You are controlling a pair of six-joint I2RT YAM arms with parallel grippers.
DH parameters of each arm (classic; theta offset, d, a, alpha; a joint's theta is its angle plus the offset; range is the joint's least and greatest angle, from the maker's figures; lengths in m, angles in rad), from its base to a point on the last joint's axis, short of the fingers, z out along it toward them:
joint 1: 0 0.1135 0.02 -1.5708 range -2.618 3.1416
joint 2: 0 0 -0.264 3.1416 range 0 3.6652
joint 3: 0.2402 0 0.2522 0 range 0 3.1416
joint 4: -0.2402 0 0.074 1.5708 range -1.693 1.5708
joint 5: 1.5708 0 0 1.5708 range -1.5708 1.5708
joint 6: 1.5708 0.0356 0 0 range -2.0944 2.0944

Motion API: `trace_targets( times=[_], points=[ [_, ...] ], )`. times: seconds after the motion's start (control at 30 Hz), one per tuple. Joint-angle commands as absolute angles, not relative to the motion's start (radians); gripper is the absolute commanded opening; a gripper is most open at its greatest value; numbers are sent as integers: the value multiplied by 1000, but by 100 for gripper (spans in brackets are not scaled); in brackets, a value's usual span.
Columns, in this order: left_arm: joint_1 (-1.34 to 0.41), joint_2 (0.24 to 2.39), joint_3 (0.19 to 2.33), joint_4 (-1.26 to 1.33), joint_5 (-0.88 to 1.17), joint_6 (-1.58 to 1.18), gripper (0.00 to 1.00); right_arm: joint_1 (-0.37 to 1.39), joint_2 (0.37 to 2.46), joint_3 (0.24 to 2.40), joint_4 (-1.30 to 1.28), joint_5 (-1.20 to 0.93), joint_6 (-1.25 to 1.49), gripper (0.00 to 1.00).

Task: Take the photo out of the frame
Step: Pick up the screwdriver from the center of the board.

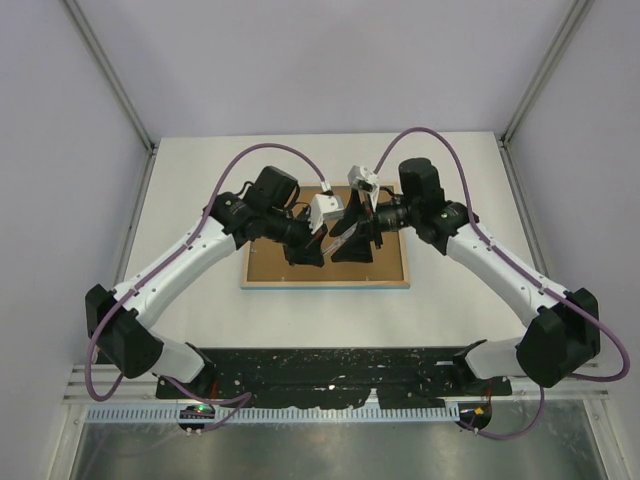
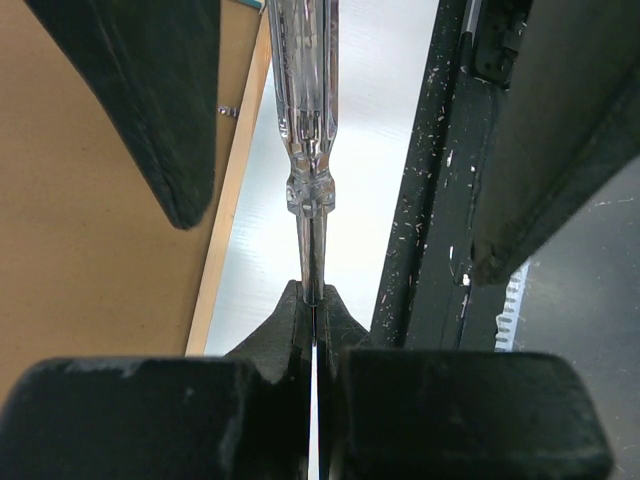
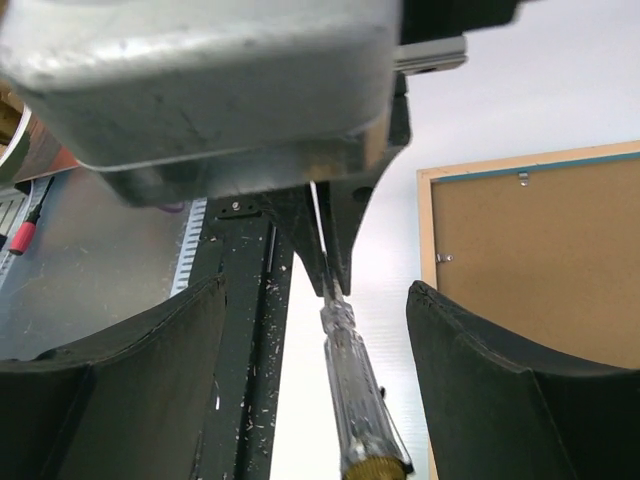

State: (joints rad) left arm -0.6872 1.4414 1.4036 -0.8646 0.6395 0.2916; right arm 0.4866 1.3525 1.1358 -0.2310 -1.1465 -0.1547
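Jaws of left gripper (image 2: pixel 313 300) clamp the screwdriver (image 2: pixel 305 120) shaft; right gripper (image 3: pixel 315 290) gapes wide around its clear handle, not touching; frame (image 1: pixel 300 286) lies flat mid-table (image 1: pixel 200 180) beneath both, backing board (image 1: pixel 390 260) up, long side left-to-right.

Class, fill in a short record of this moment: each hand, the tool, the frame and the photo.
left hand: shut on the thin metal shaft of the screwdriver
right hand: open, one finger on each side of the screwdriver's clear handle, not gripping it
screwdriver: clear handle with a brass end cap, held off the table
frame: lying back up on the table, under both hands
backing board: brown, in place in the frame
photo: not visible in any view
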Motion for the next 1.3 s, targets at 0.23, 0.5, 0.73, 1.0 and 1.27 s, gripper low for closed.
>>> trace_targets(
  times=[0.23,0.5,0.73,1.0,1.27],
  points=[
    [-690,1394,1391,-808,655,270,0,525,1344,1106,-112,-1166,-75,66],
    [-690,1397,1397,-802,657,262,0,525,1359,1097,-100,-1173,-67,44],
    [-690,1397,1397,-804,657,262,0,528,1368,1101,-97,-1190,-58,20],
    [-690,1396,1402,-801,637,259,2,531,1367,1108,-143,-1227,-89,8],
    [-684,1353,1399,-821,577,297,83,523,1307,1129,-253,-1154,-199,8]
  ],
)
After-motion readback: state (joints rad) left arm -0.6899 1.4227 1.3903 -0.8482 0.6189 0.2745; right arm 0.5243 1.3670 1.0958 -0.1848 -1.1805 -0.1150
